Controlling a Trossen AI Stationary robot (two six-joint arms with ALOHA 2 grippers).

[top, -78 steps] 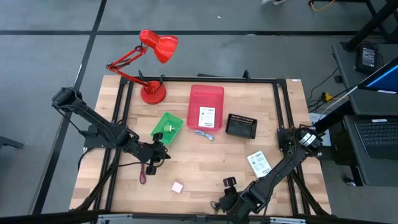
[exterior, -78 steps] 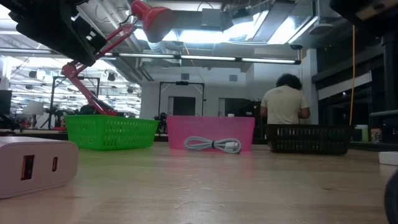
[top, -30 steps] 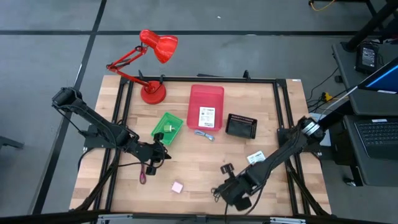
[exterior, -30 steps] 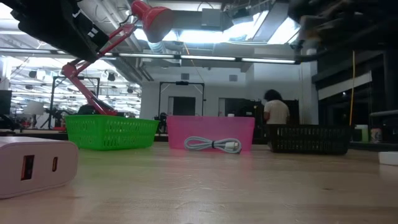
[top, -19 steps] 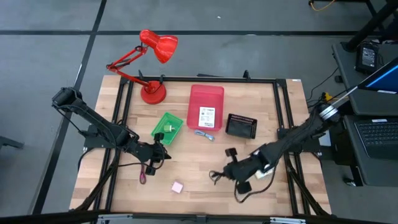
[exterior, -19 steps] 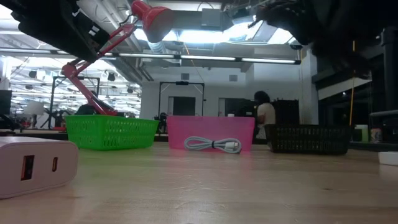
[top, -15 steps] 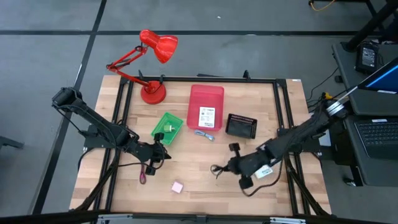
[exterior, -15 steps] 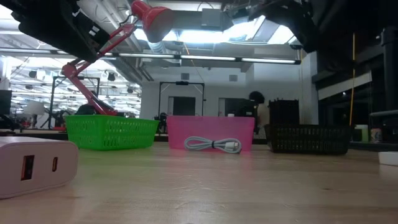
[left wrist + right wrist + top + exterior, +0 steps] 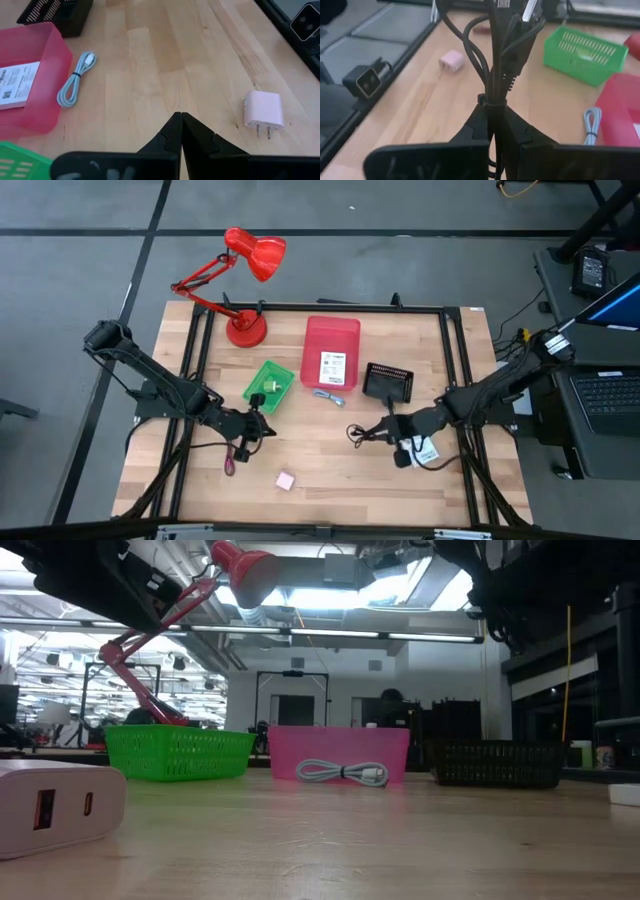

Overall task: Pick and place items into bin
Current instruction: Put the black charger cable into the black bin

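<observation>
My right gripper (image 9: 380, 431) is shut on a coiled black cord (image 9: 358, 432) above the table's middle, just near of the black bin (image 9: 387, 382). My left gripper (image 9: 262, 427) rests shut with nothing in it, near of the green basket (image 9: 269, 387), which holds a green-white piece. A pink cube (image 9: 286, 479) and a purple cord (image 9: 232, 460) lie on the wood toward the near edge. A bluish cord (image 9: 328, 396) lies by the pink bin (image 9: 331, 340), which holds a white packet (image 9: 332, 368). Another white packet (image 9: 428, 450) shows partly under my right arm. My right gripper pinches the black cord's bundle between its two fingers, at the tie band around it (image 9: 492, 102). The bundle runs on past the fingertips, its loops (image 9: 475, 45) fanning out beyond them. It is lifted clear of the table and sticks out toward the table's left.
A red desk lamp (image 9: 245, 290) stands at the far left corner. A dark metal frame (image 9: 460, 350) runs along the table's edges. Bare wood lies between the two grippers and along the near edge.
My right gripper has carried the black cord from close to the near edge toward the far edge, up to the black bin, after shutting on it. The cord is now lifted clear of the table.
</observation>
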